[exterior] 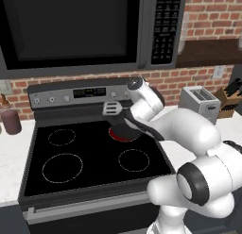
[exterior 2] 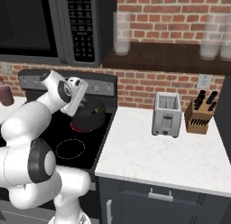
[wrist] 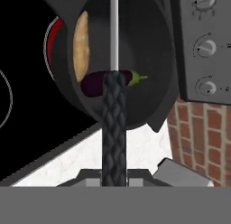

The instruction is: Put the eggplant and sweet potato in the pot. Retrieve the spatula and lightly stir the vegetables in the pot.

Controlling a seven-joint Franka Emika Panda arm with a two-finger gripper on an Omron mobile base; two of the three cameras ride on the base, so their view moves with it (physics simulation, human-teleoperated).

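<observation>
the gripper (wrist: 113, 175) is clamped on the spatula (wrist: 114, 83), gripping its black braided handle, with the thin silver shaft running straight on from the handle over the pot (wrist: 158, 56). in the left base view the spatula's flat slotted grey head (exterior: 111, 108) shows level, above the back of the stove (exterior: 94, 162) and just in front of its control panel, to the left of the white wrist. the pot sits on the back right burner, which glows red under it (exterior: 118, 134); it is near the stove's back right corner, close to the edge where the white counter (exterior 2: 153, 151) starts. inside the pot lie the sweet potato (wrist: 81, 44) and the eggplant (wrist: 97, 82), touching or nearly touching; the eggplant's green stem end (wrist: 139, 77) points toward the pot wall on the control-knob side. the spatula handle crosses in front of the eggplant in the hand view. on the counter to the right of the stove stand a toaster (exterior 2: 167, 114) and a knife block (exterior 2: 200, 114), well apart from the pot. a maroon jar (exterior: 10, 121) stands on the counter left of the stove, near the wall.
</observation>
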